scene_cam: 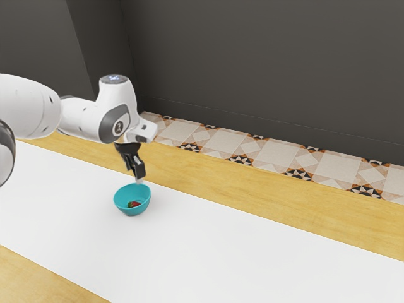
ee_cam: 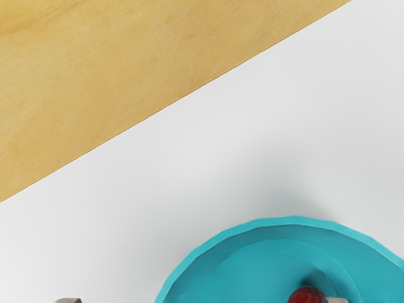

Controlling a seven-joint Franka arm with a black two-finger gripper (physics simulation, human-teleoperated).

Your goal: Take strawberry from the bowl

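Observation:
My gripper (scene_cam: 139, 180) hangs just above the far rim of the teal bowl (scene_cam: 132, 212) in the exterior view, its fingers outside the bowl's hollow. A small red strawberry (scene_cam: 134, 204) lies on the bowl's inside. Below my hand in the wrist view, the bowl (ee_cam: 246, 268) is partly cut off, with the strawberry (ee_cam: 307, 295) close to one fingertip. Both tips of my gripper (ee_cam: 202, 300) show there, wide apart, so it stands open; nothing is held between them.
The bowl rests on a long white surface (scene_cam: 233, 246) laid over a wooden table (scene_cam: 208, 183). Beyond the table's far side run floor tiles (scene_cam: 221, 140) and a dark wall (scene_cam: 265, 63).

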